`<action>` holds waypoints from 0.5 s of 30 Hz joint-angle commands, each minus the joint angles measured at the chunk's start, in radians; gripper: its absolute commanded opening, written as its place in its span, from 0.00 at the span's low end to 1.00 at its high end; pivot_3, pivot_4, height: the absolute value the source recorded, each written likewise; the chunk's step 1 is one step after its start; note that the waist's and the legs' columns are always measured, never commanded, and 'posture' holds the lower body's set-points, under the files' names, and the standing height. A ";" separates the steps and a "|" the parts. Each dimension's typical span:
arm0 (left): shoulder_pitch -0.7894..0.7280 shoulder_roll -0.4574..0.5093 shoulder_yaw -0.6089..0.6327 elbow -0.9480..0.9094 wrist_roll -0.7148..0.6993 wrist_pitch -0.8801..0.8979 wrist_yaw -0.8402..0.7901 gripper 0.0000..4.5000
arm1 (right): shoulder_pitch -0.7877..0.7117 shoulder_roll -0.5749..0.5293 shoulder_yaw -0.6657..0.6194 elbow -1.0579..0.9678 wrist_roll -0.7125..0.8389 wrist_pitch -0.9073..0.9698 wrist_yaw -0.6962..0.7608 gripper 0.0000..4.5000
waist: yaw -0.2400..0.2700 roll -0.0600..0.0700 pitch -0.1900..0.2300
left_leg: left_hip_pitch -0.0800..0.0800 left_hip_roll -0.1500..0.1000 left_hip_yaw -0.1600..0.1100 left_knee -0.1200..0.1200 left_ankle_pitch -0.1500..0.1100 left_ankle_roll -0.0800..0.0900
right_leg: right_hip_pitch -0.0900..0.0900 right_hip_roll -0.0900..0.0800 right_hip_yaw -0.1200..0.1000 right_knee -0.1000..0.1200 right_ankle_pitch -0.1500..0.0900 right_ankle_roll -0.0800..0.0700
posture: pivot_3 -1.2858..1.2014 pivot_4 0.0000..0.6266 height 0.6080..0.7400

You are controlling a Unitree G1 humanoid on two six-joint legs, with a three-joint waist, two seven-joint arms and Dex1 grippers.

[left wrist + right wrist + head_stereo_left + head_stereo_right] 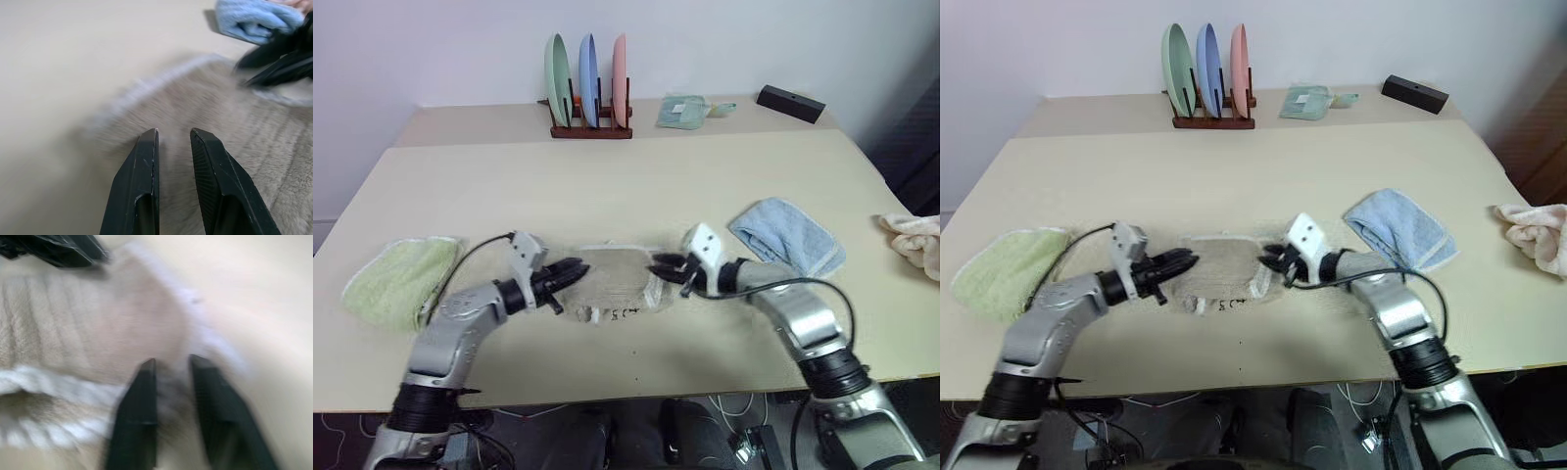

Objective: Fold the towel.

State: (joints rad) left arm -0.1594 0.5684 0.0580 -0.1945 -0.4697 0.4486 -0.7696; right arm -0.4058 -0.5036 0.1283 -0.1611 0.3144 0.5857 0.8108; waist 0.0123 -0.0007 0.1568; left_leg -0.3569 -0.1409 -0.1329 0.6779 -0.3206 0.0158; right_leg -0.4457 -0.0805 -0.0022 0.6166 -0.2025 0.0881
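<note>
The beige table (636, 186) carries everything, and near its front edge, between the 2 arms, lies the towel (617, 279), a beige terry piece folded into a compact rectangle with white stitched edging and a small dark logo at its near side. A light green towel (401, 279) lies well to its left, a light blue towel (788, 235) just beyond the right arm, and a pink cloth (915, 243) hangs at the table's right edge. At the back stand a wooden rack (590, 127) with 3 upright plates, a small folded green cloth (685, 111) and a black box (790, 103). The left gripper (570, 274) hovers at the towel's left end, its 2 black fingers (146, 181) parted by a narrow gap with nothing between them. The right gripper (664, 266) sits at the towel's right end, fingers (142, 406) likewise slightly apart, released, over the white edging without pinching it.
</note>
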 commanded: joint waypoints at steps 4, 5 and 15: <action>0.122 0.154 0.127 -0.181 -0.089 0.027 -0.134 0.22 | -0.047 -0.001 -0.195 -0.162 0.304 0.523 -0.099 0.96 | 0.001 0.001 0.000 | 0.001 0.001 0.000 -0.003 0.000 0.001 | 0.000 0.001 0.000 -0.002 0.000 0.000 | 0.52 0.24 0.98; 0.131 0.168 0.128 -0.193 -0.101 0.038 -0.145 0.22 | -0.050 0.013 -0.207 -0.152 0.315 0.558 -0.126 0.99 | 0.001 0.001 0.000 | 0.001 0.001 0.000 -0.003 -0.001 0.001 | 0.001 0.001 0.000 -0.003 0.000 0.000 | 0.52 0.24 0.98; 0.128 0.146 0.091 -0.197 -0.095 0.031 -0.137 0.22 | -0.069 0.146 -0.204 -0.026 0.322 0.694 -0.265 0.99 | -0.001 0.002 0.001 | 0.000 0.000 0.000 -0.003 -0.001 0.001 | 0.000 0.000 0.000 -0.002 0.000 0.000 | 0.52 0.24 0.98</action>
State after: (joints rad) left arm -0.0331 0.7140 0.1467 -0.3622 -0.5551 0.4901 -0.9042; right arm -0.4514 -0.3705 -0.0645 -0.1853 0.6153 1.2726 0.5559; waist 0.0118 0.0009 0.1577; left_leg -0.3566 -0.1405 -0.1325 0.6744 -0.3213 0.0169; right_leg -0.4456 -0.0807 -0.0024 0.6142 -0.2026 0.0879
